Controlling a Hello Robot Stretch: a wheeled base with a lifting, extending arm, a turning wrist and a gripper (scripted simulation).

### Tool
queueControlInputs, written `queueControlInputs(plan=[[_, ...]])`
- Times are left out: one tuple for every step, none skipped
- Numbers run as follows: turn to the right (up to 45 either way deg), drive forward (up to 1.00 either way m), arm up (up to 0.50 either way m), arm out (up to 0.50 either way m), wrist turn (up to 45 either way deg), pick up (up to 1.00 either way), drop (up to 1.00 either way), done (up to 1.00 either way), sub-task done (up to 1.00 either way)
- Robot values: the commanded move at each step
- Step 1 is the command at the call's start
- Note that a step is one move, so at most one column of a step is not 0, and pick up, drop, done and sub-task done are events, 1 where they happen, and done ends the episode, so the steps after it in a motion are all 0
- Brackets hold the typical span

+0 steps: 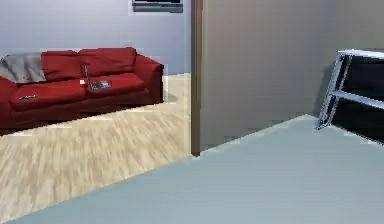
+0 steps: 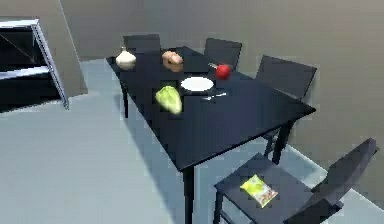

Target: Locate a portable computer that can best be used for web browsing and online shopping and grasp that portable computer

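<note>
While flat grey item [image 1: 98, 86] lies on red sofa [image 1: 112, 60], axis unclear; gripper state untellable.

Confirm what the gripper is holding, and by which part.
Cannot be told from these pictures. A small flat dark thing, possibly the portable computer, lies on the seat of the red sofa in the forward view.

The red sofa [image 1: 80, 80] is cut off at the forward view's nine o'clock, while the small dark thing [image 1: 98, 86] on its seat (flat, greyish) and the yellowish blob [image 2: 259, 190] on the arm side view's five-o'clock chair [image 2: 292, 180] are too small to name.
</note>
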Motion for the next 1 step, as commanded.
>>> queueControlInputs(plan=[[-45.0,0.00,0.00,0.00,0.0,0.00,0.00,0.00,0.00]])
